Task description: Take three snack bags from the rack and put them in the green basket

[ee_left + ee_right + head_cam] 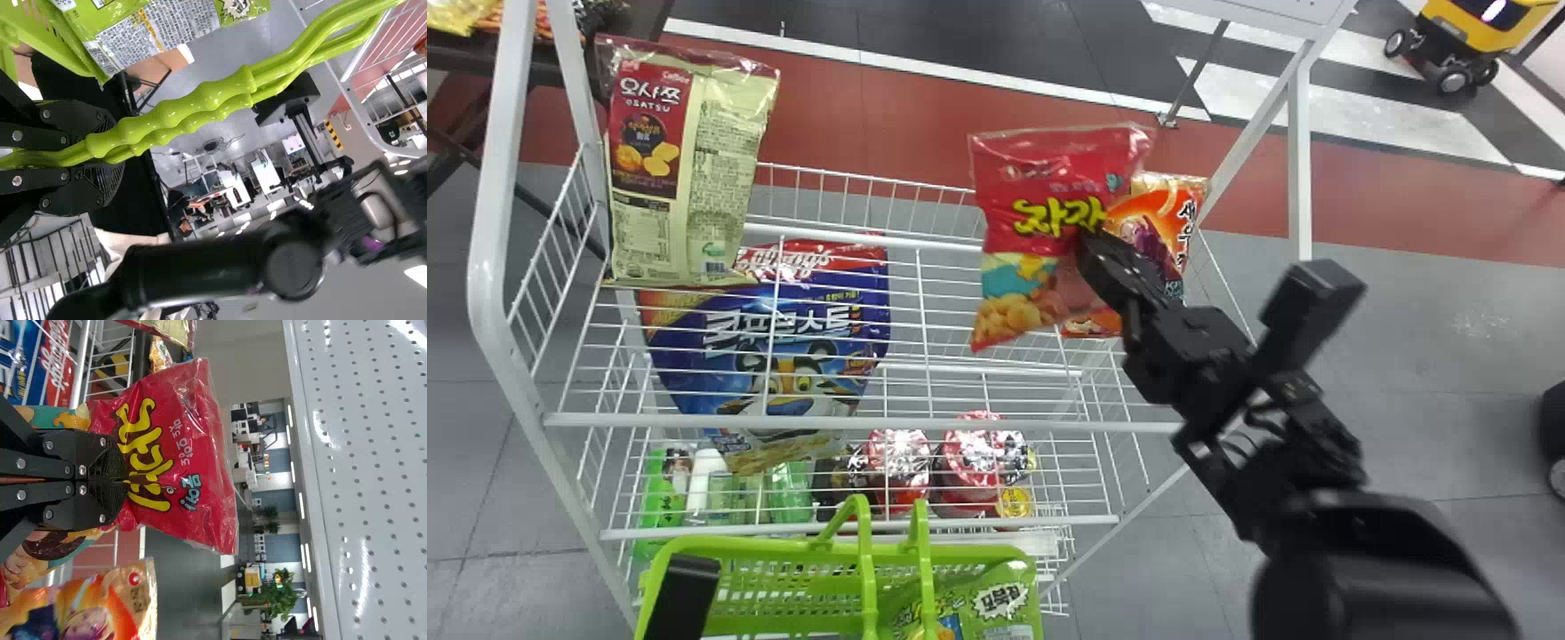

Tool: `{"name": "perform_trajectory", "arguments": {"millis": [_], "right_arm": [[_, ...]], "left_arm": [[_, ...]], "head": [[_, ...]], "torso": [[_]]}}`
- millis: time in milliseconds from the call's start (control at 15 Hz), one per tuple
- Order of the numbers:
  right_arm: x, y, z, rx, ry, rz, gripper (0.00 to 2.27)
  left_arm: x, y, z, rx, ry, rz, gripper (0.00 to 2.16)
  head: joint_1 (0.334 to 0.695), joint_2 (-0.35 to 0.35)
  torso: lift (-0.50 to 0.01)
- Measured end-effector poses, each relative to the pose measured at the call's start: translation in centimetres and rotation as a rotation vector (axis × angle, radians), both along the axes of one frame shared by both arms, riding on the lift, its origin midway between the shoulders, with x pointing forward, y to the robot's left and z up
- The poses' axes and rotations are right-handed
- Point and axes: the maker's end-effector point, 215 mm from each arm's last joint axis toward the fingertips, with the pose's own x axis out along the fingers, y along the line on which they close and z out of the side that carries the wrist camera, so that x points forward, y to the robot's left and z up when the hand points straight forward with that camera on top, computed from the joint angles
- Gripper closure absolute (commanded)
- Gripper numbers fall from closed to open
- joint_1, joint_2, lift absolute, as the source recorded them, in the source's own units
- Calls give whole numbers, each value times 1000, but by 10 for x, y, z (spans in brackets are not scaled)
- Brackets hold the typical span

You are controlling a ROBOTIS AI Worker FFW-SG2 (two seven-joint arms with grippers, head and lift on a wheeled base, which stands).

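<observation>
My right gripper (1094, 244) is at the rack's right part, shut on a red snack bag (1040, 196). In the right wrist view the gripper (127, 480) pinches the front of this red bag (180, 447). An orange snack bag (1152, 222) stands just behind and right of it. The left gripper, its dark part (685, 591) at the bottom left, holds the green basket (783, 578); in the left wrist view the gripper (110, 150) is shut around the basket handles (187, 110). A green snack bag (996, 604) lies in the basket.
The white wire rack (871, 422) also holds an upright red-and-cream bag (685, 169) and a blue cereal bag (783, 338). Bottles and red-lidded cups (969, 462) stand on a lower shelf. A white perforated panel (367, 480) shows beside the red bag in the right wrist view.
</observation>
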Motion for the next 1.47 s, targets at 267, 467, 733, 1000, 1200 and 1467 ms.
{"name": "perform_trajectory", "arguments": {"millis": [267, 467, 733, 1000, 1200, 1467], "right_arm": [[-78, -22, -18, 55, 208, 8, 2145], [-135, -29, -68, 114, 500, 15, 2145], [-229, -1, -97, 238, 825, 81, 2145], [-259, 34, -113, 310, 929, 153, 2145], [-265, 67, -132, 340, 984, 211, 2145], [-257, 97, -152, 293, 1005, 234, 2142]], "left_arm": [[4, 0, 1, -2, -4, 8, 1804], [5, 1, 1, -2, -4, 13, 1804], [7, 1, 2, -6, -7, 18, 1804], [4, -3, 3, -10, -9, 12, 1804], [-1, -4, 7, -15, -14, 10, 1804], [-7, -7, 8, -11, -18, 2, 1804]], "head": [[695, -350], [695, -350], [695, -350], [695, -350], [695, -350], [695, -350]], "torso": [[-7], [-7], [-7], [-7], [-7], [-7]]}}
